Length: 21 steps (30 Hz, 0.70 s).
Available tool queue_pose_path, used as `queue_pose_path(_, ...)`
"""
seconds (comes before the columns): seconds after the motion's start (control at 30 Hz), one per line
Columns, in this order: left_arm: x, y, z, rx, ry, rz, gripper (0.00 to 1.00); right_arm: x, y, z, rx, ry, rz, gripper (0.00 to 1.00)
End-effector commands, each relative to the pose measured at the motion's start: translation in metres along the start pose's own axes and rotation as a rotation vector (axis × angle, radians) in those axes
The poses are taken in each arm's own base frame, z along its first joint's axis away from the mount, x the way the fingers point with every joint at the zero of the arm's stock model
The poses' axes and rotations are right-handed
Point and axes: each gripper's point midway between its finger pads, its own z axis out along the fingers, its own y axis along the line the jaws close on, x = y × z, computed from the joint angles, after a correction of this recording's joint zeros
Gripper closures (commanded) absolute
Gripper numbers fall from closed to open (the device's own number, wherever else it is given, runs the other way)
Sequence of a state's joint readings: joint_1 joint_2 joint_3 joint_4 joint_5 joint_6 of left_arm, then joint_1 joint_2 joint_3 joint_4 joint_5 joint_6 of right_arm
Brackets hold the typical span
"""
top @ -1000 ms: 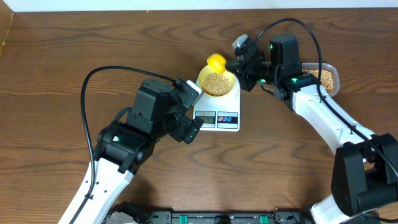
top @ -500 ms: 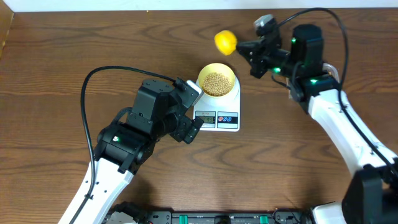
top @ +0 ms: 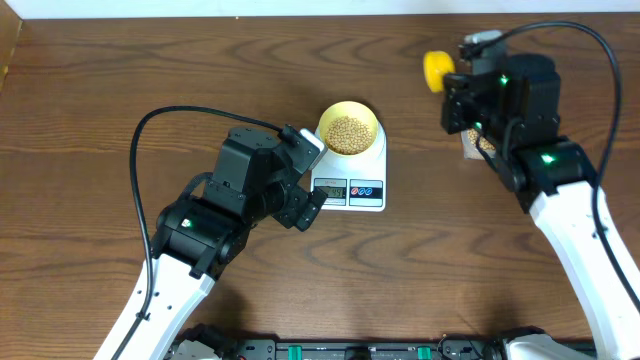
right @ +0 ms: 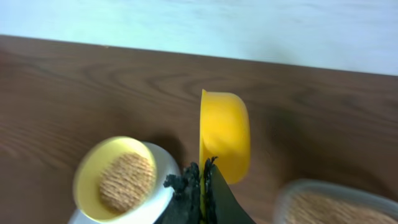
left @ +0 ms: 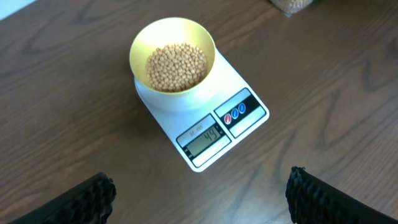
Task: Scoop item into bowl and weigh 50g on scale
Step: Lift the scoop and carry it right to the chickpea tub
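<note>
Looking down from overhead, the bowl (top: 349, 130) of beans (top: 349, 135) sits on the scale (top: 366, 190) mid-frame, with bare tabletop (top: 100, 100) to its right. Left wrist view: the left jaws are spread wide at the bottom corners, holding nothing. Right wrist view: the right jaws are clamped on the yellow scoop (right: 224, 137), with the tub (right: 329, 205) at lower right.

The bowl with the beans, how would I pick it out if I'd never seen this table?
Find the white scale in the middle of the brown table. The bowl sits on its platform: round, pale yellow, holding tan beans, unlike the brighter yellow scoop held off to the right.
</note>
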<state>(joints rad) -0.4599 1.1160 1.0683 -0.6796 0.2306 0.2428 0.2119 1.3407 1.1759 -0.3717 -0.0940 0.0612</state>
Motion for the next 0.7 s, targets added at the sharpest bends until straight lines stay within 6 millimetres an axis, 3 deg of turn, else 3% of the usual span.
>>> queue_pose_path(0.0, -0.003, 0.002, -0.004, -0.009, -0.014, -0.002, 0.10, -0.002, -0.032, -0.022, 0.183, -0.010, 0.019, 0.99)
queue_pose_path(0.27, -0.003, 0.002, -0.004, -0.009, -0.014, -0.002, 0.10, 0.017, -0.054, -0.056, 0.329, 0.046, 0.100, 0.99)
queue_pose_path(0.67, -0.003, 0.002, -0.004, -0.009, -0.014, -0.002, 0.10, 0.042, -0.079, -0.077, 0.442, 0.124, 0.195, 0.99)
